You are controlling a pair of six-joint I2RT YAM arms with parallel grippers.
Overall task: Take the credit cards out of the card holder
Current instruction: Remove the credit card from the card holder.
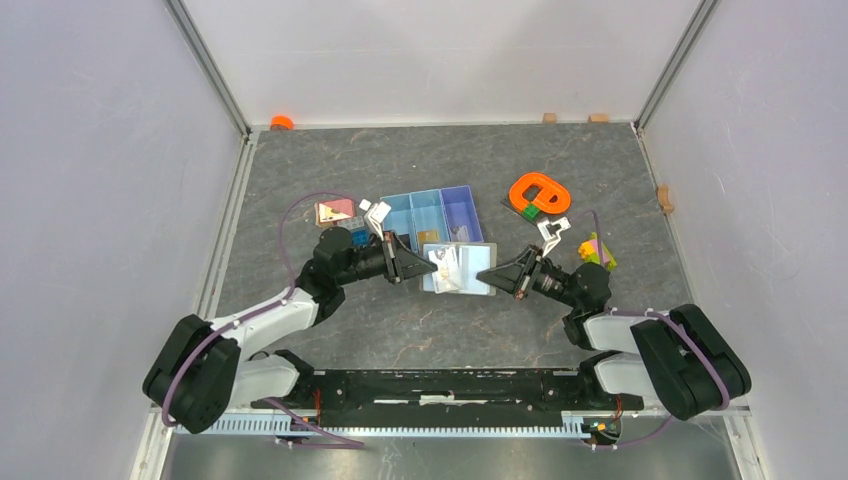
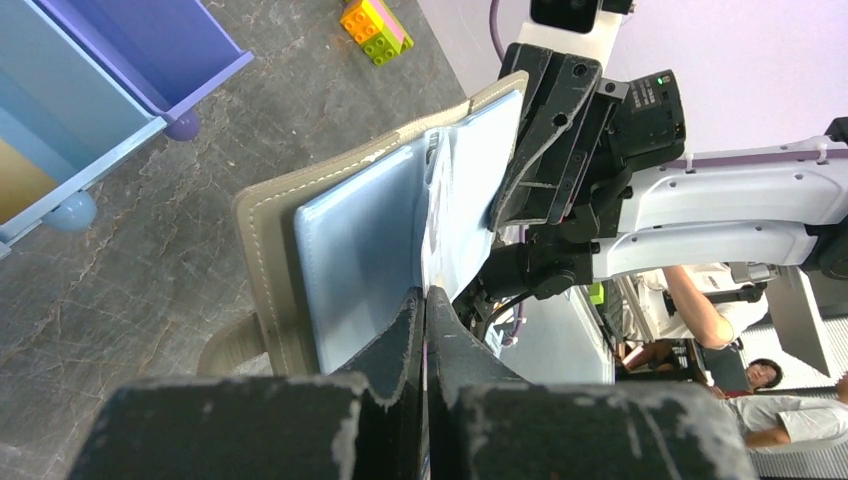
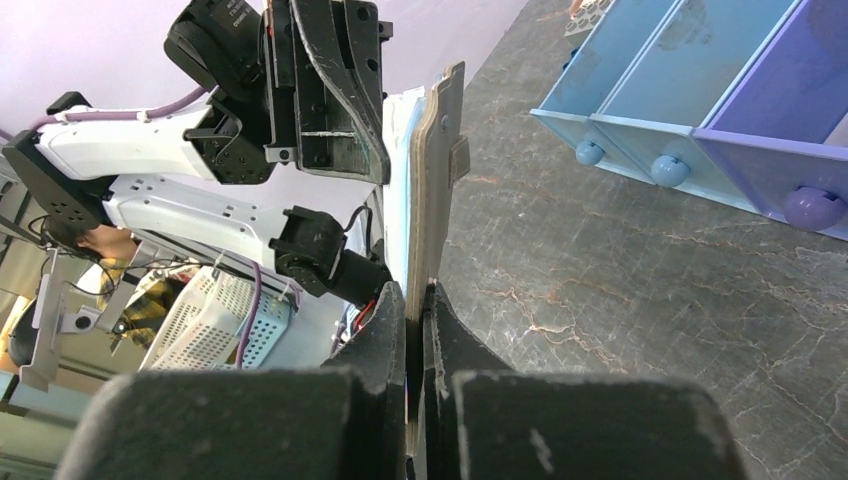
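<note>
Landmark = blue-and-purple tray [image 1: 462,208] [image 2: 60,100] [image 3: 700,70].

- Card holder [image 1: 478,258] [image 2: 360,240] [image 3: 432,180]: just on the near side of the tray, opened out, pale blue-grey inside facing up, held between both grippers. The wrist views show it off the table [image 1: 400,330], with the taupe cover edge-on.
- Credit cards [image 1: 447,270]: whitish with dark marks, on the holder's left half, near of the tray's left compartments.
- Left gripper [image 1: 432,264] [image 2: 424,300]: near-left of the tray, at the holder's left edge. Jaws pressed together on a thin pale inner layer of the holder. Can't tell if a card is in the pinch too.
- Right gripper [image 1: 486,274] [image 3: 418,295]: near-right of the tray, at the holder's right edge. Jaws clamped on the taupe cover edge.
- Yellow/green/pink bricks [image 1: 598,250] [image 2: 375,28]: well right of the tray, level with its near edge.
- Tray interior: three compartments; a small tan item sits in the middle one at the near end.
- Pinkish-tan block [image 1: 335,211]: just left of the tray.
- Orange looped part [image 1: 540,193]: right of the tray, slightly farther back.
- Small orange cap [image 1: 282,122]: far-left of the tray, at the back wall.
</note>
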